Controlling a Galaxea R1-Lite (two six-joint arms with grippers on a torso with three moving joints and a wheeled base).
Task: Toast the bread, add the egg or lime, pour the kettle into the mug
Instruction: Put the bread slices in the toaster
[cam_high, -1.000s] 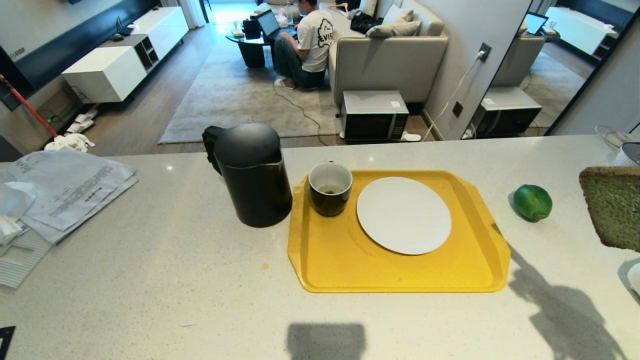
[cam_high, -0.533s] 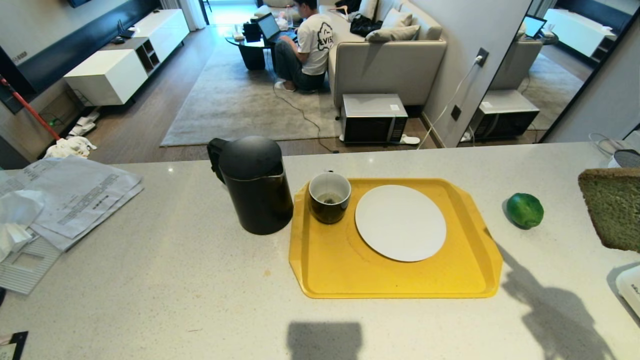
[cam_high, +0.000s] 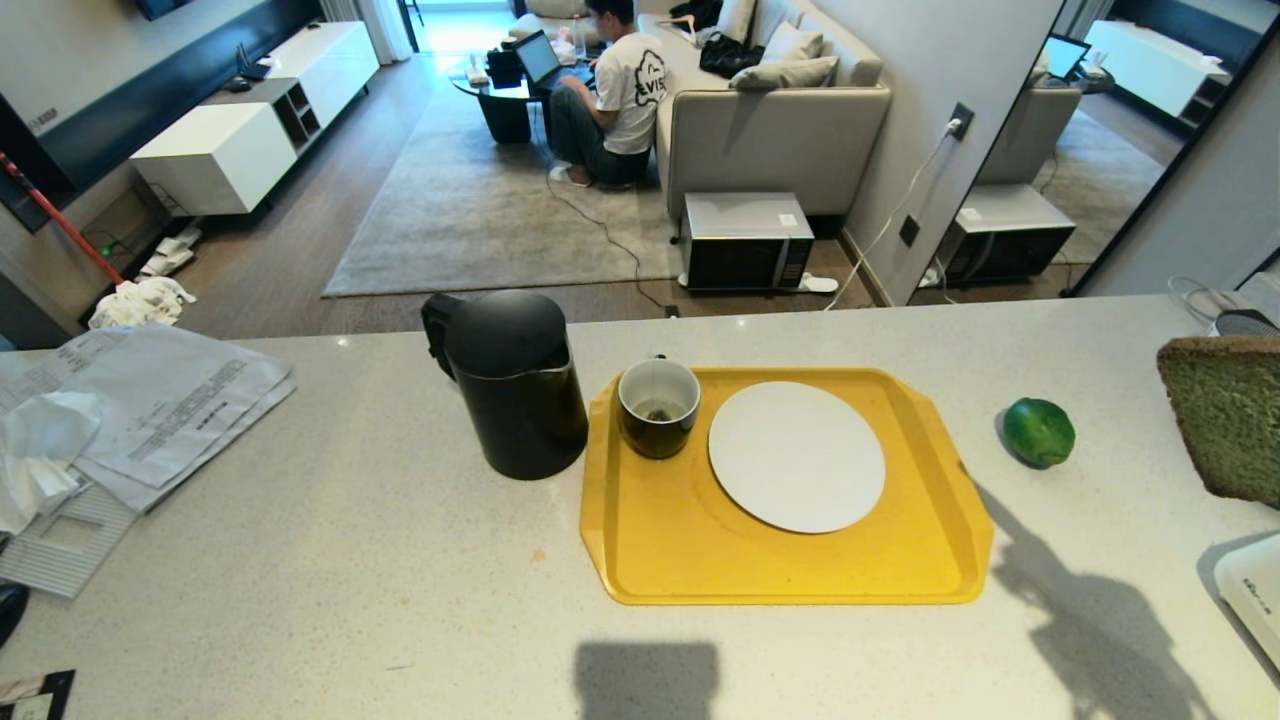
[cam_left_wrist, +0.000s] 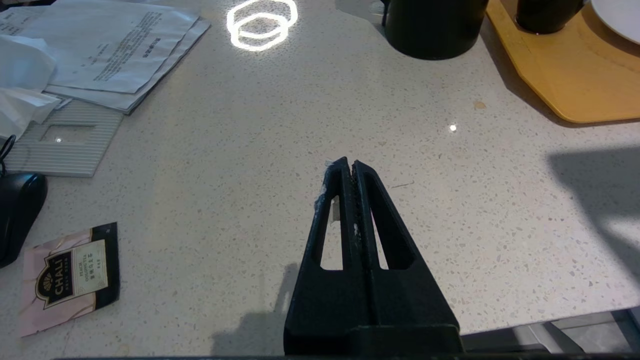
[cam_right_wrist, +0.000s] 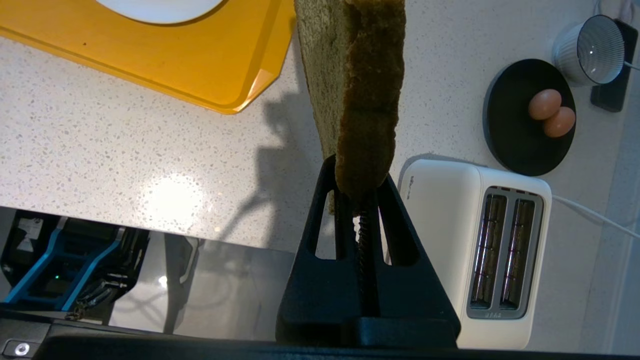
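Above the worktop (cam_high: 300, 560), the right end effector (cam_right_wrist: 361, 192) is clamped on the bread (cam_right_wrist: 357, 85); the left end effector (cam_left_wrist: 350, 167) rests closed. Toasting is in hand. Next, lower the slice into a toaster (cam_right_wrist: 492, 250) slot.

Matte black kettle (cam_high: 510, 385), glossy lime (cam_high: 1038, 432), speckled stone-like counter (cam_high: 300, 560), smooth yellow plastic tray (cam_high: 700, 550)

The bread (cam_high: 1225, 415) is running off the head view's right edge; the toaster (cam_high: 1255, 590) is showing only a corner, apparently.

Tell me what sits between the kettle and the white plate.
The mug, standing on the yellow tray, between kettle and plate; head view shows it.
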